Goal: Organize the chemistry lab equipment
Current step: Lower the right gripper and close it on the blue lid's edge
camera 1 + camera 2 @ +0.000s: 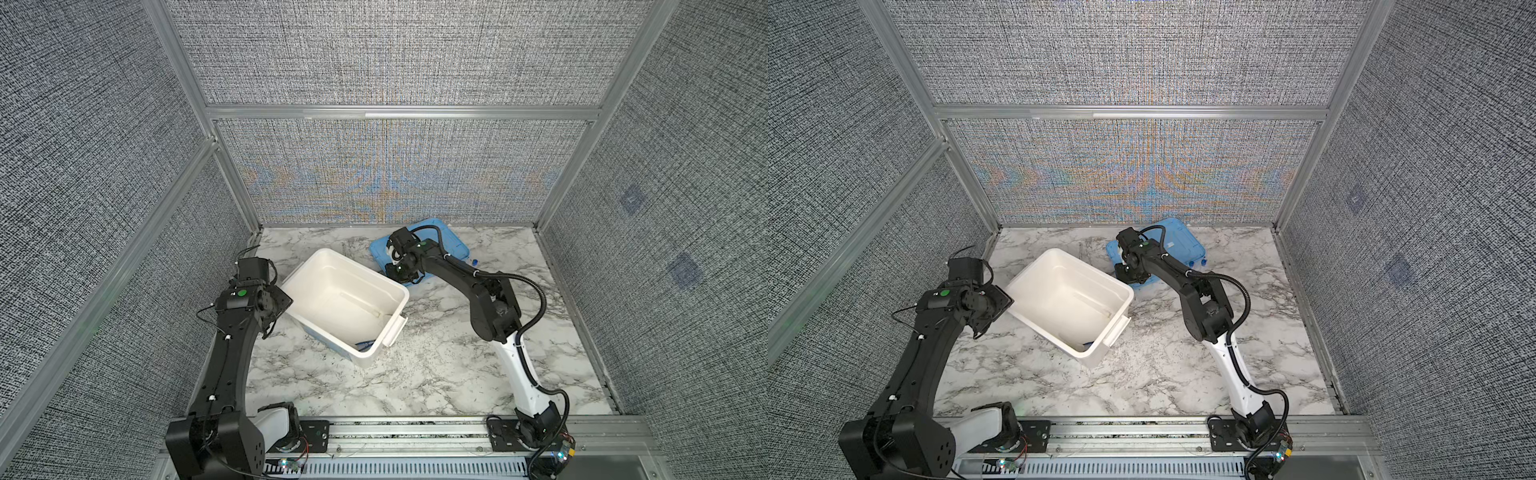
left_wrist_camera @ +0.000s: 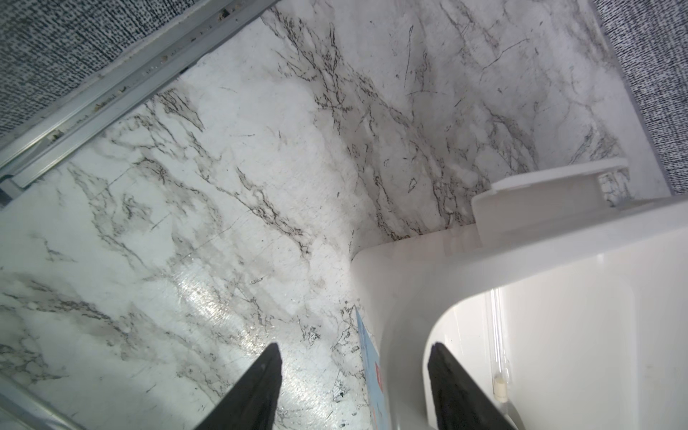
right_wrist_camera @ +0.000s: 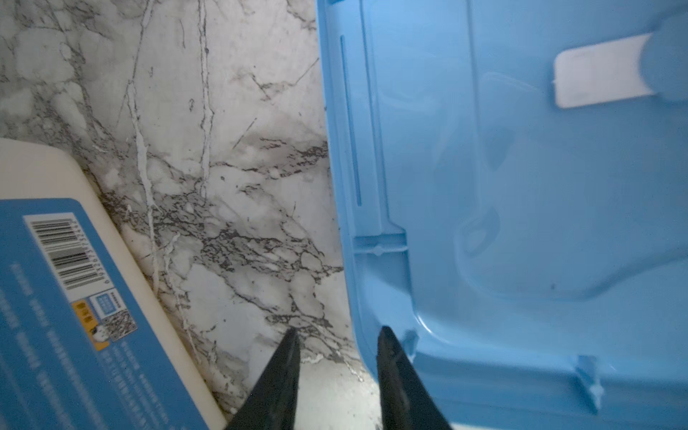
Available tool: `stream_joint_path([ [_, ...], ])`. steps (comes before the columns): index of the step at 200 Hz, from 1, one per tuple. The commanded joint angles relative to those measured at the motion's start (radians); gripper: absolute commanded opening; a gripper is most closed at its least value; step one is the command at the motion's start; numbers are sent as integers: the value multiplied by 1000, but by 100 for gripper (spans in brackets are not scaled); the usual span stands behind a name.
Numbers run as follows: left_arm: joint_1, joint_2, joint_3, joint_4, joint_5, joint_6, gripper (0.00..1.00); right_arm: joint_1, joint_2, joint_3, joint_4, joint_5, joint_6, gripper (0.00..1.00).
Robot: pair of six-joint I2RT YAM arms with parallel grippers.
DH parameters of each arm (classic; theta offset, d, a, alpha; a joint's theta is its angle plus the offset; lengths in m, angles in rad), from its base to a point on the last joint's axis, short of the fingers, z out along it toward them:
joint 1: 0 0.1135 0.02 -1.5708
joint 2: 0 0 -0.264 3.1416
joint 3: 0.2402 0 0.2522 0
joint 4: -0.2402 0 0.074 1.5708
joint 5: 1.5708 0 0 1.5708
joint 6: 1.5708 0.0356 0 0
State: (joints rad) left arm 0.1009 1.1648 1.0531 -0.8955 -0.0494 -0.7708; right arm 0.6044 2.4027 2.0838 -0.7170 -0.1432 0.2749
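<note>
Between the parted jaws of the left gripper sits the corner rim of the white tub, probably to steady it; a clear tube lies inside, beside the inner finger. The right gripper, jaws parted, straddles the edge of the blue lid, likely for lifting.

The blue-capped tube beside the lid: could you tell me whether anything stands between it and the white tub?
Yes: the flat blue lid lies between the blue-capped tube and the white tub, with the right gripper open astride the lid's tub-side edge.
</note>
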Motion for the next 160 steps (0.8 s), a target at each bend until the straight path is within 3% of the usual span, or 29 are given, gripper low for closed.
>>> stream_joint_path([
  [1, 2, -20, 13, -26, -2, 10, 65, 3, 8, -18, 43, -7, -22, 32],
  [45, 4, -52, 5, -52, -29, 30, 70, 12, 62, 3, 32, 41, -51, 25],
  [95, 5, -54, -15, -47, 16, 23, 71, 48, 78, 15, 12, 204, -86, 14],
  [160, 5, -89, -19, -68, -1, 43, 71, 54, 34, -24, 51, 290, 2, 0],
])
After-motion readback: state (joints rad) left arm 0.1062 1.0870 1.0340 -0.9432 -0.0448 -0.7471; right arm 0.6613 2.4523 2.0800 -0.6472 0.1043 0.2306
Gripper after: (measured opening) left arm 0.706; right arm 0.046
